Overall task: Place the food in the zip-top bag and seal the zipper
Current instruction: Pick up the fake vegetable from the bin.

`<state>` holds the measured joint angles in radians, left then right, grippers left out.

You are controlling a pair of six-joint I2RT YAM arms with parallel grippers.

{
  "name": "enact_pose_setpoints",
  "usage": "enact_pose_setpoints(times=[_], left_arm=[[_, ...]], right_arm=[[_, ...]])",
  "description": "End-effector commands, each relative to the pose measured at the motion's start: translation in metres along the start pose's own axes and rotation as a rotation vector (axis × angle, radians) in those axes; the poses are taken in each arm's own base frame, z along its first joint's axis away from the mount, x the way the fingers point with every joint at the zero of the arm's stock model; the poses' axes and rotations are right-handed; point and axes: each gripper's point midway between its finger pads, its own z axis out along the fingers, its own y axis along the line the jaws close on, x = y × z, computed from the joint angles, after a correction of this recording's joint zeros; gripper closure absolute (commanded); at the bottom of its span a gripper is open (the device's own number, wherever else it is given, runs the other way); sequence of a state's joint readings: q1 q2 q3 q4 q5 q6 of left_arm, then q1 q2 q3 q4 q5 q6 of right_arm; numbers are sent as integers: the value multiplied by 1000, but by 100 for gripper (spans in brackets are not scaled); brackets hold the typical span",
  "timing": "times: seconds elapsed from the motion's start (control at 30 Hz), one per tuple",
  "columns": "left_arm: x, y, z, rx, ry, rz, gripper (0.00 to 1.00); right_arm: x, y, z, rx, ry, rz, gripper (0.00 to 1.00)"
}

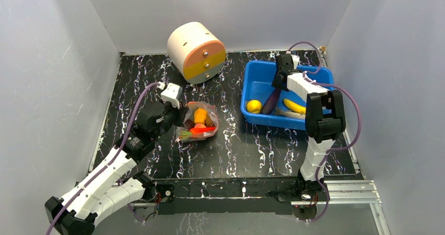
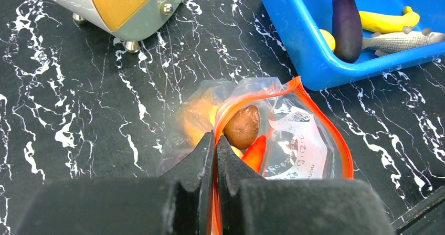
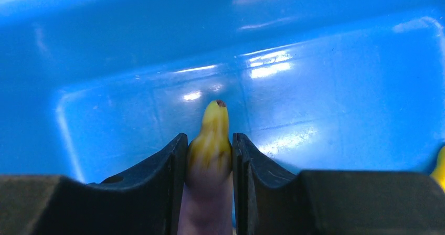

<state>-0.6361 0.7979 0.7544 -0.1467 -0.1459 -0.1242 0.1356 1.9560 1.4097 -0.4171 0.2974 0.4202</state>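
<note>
The zip-top bag (image 1: pixel 199 120) lies on the black marble table with its mouth held up. My left gripper (image 2: pixel 215 140) is shut on the bag's red-orange zipper (image 2: pixel 320 109) rim. Inside the bag (image 2: pixel 299 140) I see a brown round piece (image 2: pixel 242 126) and orange and red food. My right gripper (image 3: pixel 210 140) reaches into the blue bin (image 1: pixel 253 72). Its jaws press on the stem end of the purple eggplant (image 3: pixel 207 203), which slants up out of the bin (image 1: pixel 270 104). A yellow banana (image 1: pixel 294 106) and a yellow round piece (image 1: pixel 254 106) lie in the bin.
A cream-and-orange cylinder (image 1: pixel 197 51) lies on its side at the back, left of the bin. A grey toy fish (image 2: pixel 399 41) lies in the bin beside the banana (image 2: pixel 388 21). White walls close in the table on three sides.
</note>
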Motion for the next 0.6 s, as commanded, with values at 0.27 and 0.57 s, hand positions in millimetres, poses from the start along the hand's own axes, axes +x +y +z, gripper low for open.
enact_pose_setpoints(times=[0.27,0.57], left_arm=[[-3,-26,3,107,55,-136,100],[-1,-31,-1,122,65,-183,100]], right_arm=[[-86,13,-116,-168,-333,63,80],[-101,52,-213,-428,-509,-23,79]])
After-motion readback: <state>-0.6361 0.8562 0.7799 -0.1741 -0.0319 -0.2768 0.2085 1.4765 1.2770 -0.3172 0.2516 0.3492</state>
